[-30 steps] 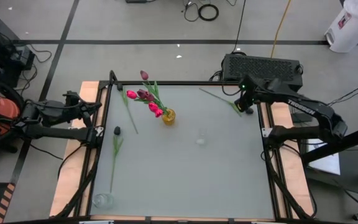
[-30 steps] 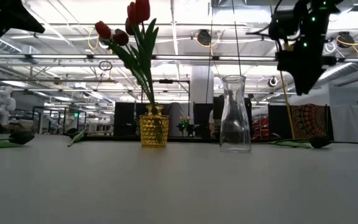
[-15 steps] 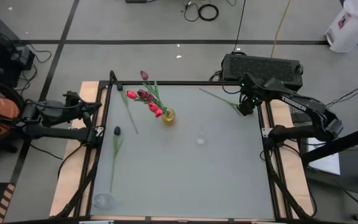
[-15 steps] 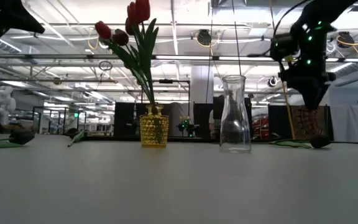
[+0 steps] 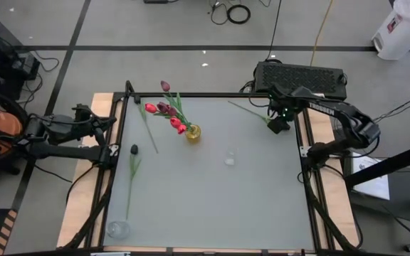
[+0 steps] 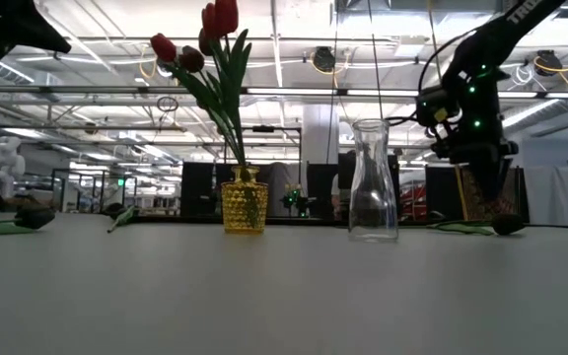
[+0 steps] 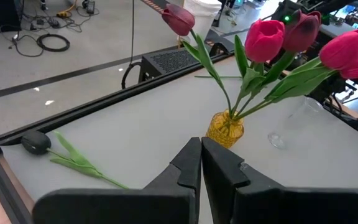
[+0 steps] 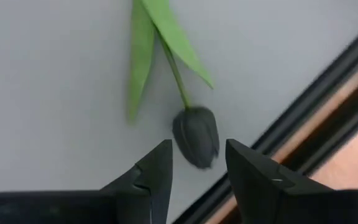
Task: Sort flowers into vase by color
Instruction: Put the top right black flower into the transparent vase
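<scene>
- High view: a yellow vase is set on the table toward the far left, filled with pink and red tulips. A clear vase stands near the centre. One dark tulip is laid along the left edge, another tulip near the far left corner. A third dark tulip is laid near the far right corner, with the right gripper placed over its head. The left gripper is parked off the left edge.
- Low view: the yellow vase and clear vase are seen side by side, apart; the right gripper is lowered just above the dark head.
- Left wrist view: the left gripper is closed, fingers touching, nothing held.
- Right wrist view: the right gripper is spread, the dark head lying on the table between its fingertips, ungrasped.
</scene>
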Action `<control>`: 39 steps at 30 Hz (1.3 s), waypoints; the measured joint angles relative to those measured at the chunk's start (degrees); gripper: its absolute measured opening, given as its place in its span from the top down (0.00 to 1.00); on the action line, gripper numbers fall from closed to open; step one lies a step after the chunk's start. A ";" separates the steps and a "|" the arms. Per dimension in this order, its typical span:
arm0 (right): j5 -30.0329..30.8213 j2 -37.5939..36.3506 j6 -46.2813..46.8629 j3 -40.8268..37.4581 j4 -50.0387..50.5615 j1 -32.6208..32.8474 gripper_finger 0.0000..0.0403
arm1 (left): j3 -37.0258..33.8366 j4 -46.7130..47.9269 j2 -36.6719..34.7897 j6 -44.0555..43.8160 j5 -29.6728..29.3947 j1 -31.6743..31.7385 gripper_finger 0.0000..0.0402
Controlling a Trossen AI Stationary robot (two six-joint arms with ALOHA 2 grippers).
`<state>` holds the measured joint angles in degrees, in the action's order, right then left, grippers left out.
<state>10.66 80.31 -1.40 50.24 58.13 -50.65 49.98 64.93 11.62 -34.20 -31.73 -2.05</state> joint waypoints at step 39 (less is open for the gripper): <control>-3.54 7.83 -8.22 0.00 -6.40 -2.99 0.65 | -0.02 0.05 -0.01 -2.95 0.00 0.00 0.95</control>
<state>7.11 88.14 -9.62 50.24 51.73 -53.65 49.95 64.98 11.61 -37.15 -31.73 -2.05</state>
